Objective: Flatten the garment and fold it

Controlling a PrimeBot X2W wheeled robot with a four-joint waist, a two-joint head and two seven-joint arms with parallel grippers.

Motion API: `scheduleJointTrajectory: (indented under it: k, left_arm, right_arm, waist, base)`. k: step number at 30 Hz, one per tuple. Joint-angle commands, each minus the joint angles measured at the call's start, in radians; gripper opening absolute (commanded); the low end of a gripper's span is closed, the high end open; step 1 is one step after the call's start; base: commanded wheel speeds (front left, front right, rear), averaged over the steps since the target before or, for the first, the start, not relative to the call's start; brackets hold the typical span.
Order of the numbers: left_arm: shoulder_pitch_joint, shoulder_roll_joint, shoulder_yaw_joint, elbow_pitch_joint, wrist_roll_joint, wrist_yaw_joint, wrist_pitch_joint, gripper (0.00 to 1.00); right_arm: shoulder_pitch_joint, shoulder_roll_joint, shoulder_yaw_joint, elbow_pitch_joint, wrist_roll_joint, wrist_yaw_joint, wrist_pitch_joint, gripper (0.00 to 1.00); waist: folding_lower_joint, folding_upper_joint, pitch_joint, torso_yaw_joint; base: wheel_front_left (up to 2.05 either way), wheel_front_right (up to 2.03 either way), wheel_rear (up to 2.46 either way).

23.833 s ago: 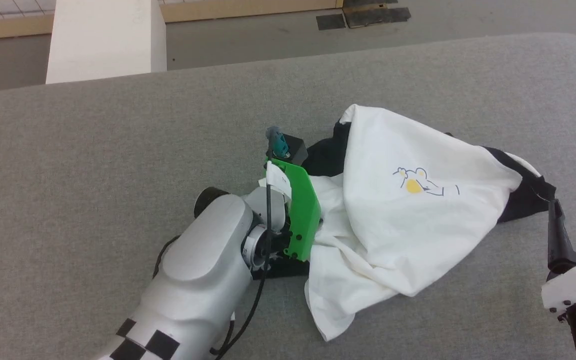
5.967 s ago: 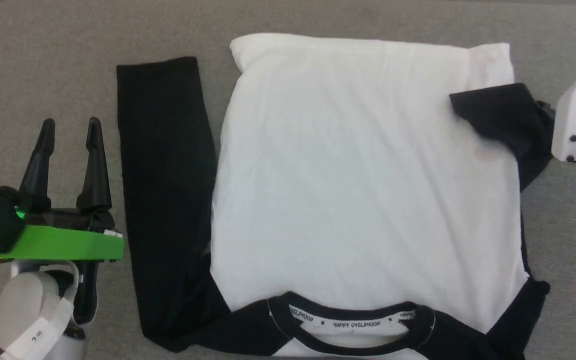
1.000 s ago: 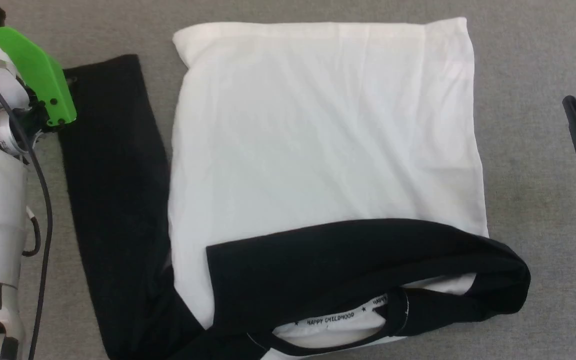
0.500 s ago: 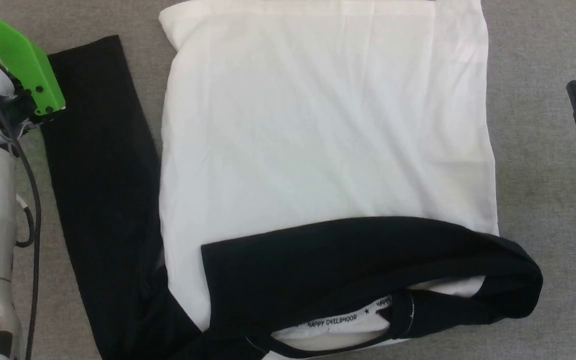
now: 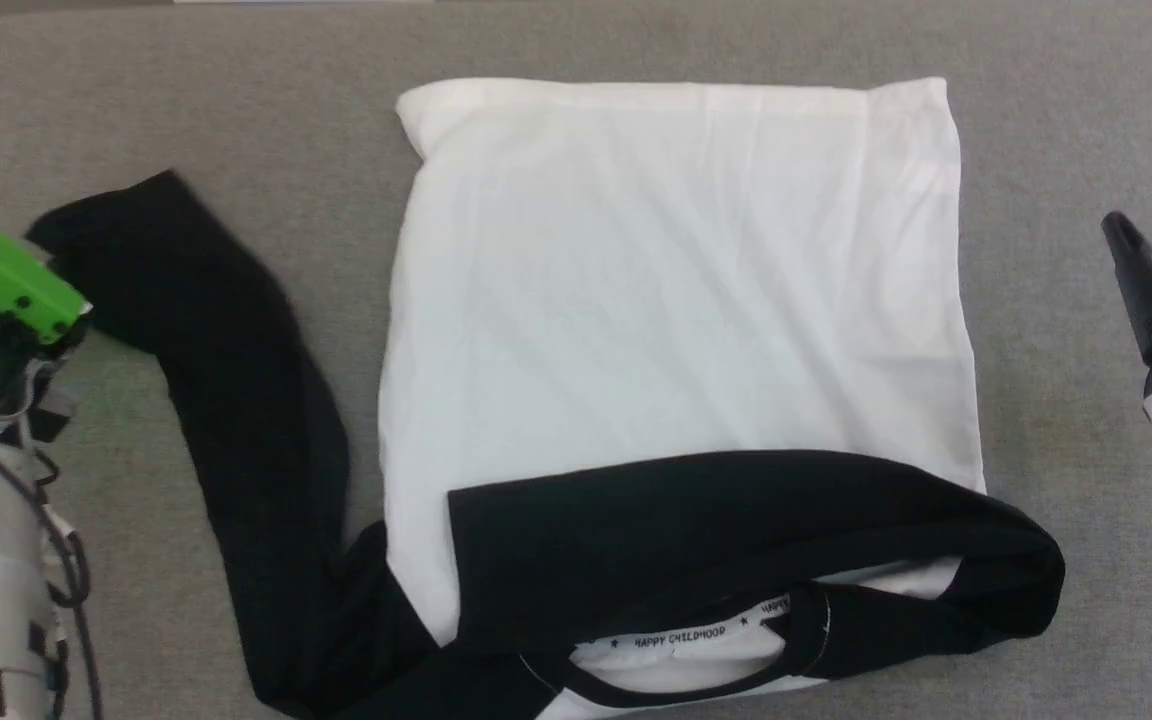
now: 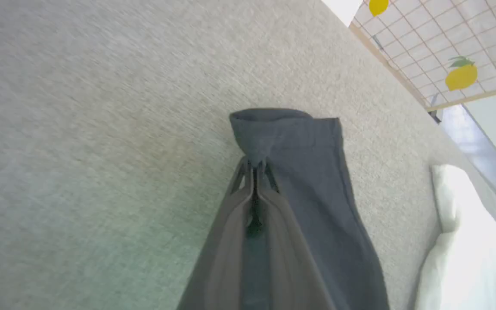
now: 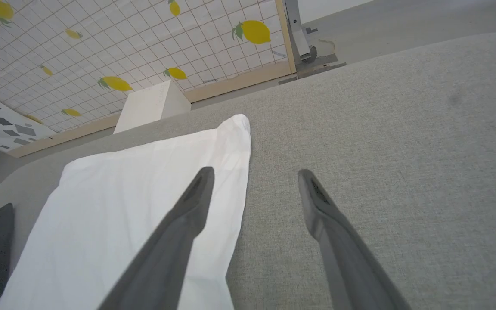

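On grey pad (image 5: 236, 100), white garment (image 5: 676, 280) flat, left gripper (image 6: 254, 165) clamping its black sleeve (image 5: 226, 340), right gripper (image 7: 255, 171) apart.

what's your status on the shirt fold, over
Left claw shut on left sleeve at cuff; right claw open beside shirt. Shirt flat, right sleeve folded across body, left sleeve not yet. Nothing seen in the way.

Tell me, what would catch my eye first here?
The big white shirt lies flat on the grey surface, with one black sleeve folded across it near the collar. At the left, the left gripper is shut on the cuff of the other black sleeve, while the open right gripper hovers beside the shirt's right edge.
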Motion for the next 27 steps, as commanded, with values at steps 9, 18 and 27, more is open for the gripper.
scheduleJointTrajectory:
  k: [9, 18, 27]
  left_arm:
    - [0.079, 0.100, 0.031, -0.112, 0.032, 0.023, -0.065, 0.00]
    - [0.101, 0.094, -0.017, -0.277, 0.030, -0.013, -0.026, 0.00]
    - [0.156, -0.141, -0.288, -0.500, 0.048, -0.083, 0.038, 0.00]
  right_arm:
    - [0.060, 0.001, 0.003, 0.070, 0.026, -0.001, -0.029, 1.00]
    - [0.078, 0.001, 0.009, 0.101, 0.032, -0.001, -0.040, 1.00]
    - [0.105, 0.001, -0.007, 0.107, 0.040, -0.001, -0.042, 1.00]
  waist:
    - [-0.0001, 0.0000, -0.197, 0.086]
    - [-0.0001, 0.0000, -0.259, 0.078]
    - [-0.0001, 0.0000, -0.297, 0.075]
  base:
    - [0.00, 0.00, 0.00]
    - [0.00, 0.00, 0.00]
    - [0.00, 0.00, 0.00]
